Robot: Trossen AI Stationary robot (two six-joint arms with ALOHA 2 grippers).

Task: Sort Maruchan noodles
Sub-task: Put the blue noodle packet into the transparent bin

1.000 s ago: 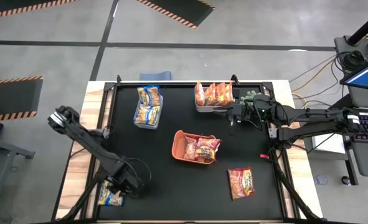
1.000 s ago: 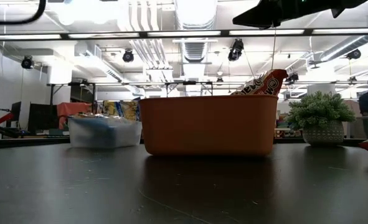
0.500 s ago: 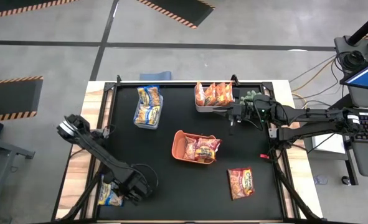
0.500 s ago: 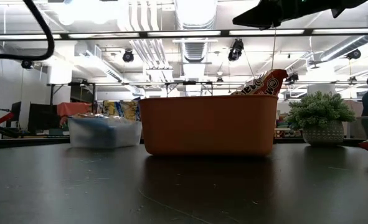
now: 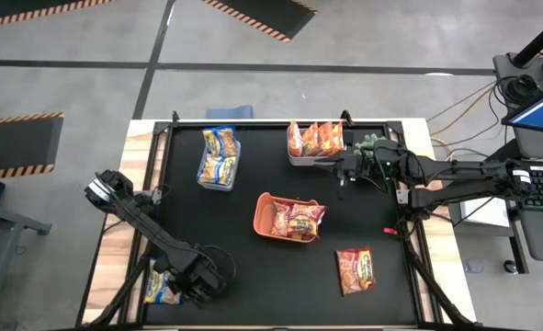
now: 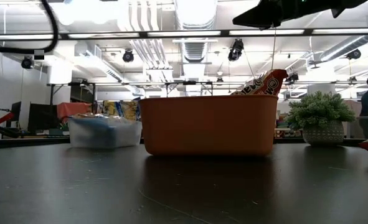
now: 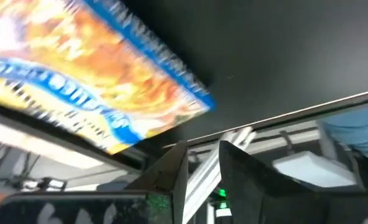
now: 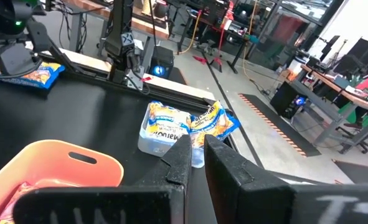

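Note:
A blue-and-yellow Maruchan noodles packet (image 5: 161, 287) lies flat at the table's near left corner; in the left wrist view the packet (image 7: 90, 81) lies off to the upper left of my fingers. My left gripper (image 5: 186, 285) hangs low beside it on its right, slightly open (image 7: 202, 149), with nothing between the fingers. Whether it touches the packet, I cannot tell. A red packet (image 5: 356, 268) lies loose at the near right. My right gripper (image 5: 342, 176) waits shut (image 8: 197, 140), held high and level beside the white bin (image 5: 294, 158).
A clear bin (image 5: 218, 158) at the far left holds blue-and-yellow packets. The orange bin (image 5: 264, 213) in the middle holds red ones, one sticking up (image 6: 264, 84). Orange packets stand in the white bin. A small potted plant (image 6: 320, 121) stands at the far right.
My left gripper has come down and moved toward the table's near edge, rolling as it went, and now sits close beside the blue-and-yellow packet. The packet has stayed where it was.

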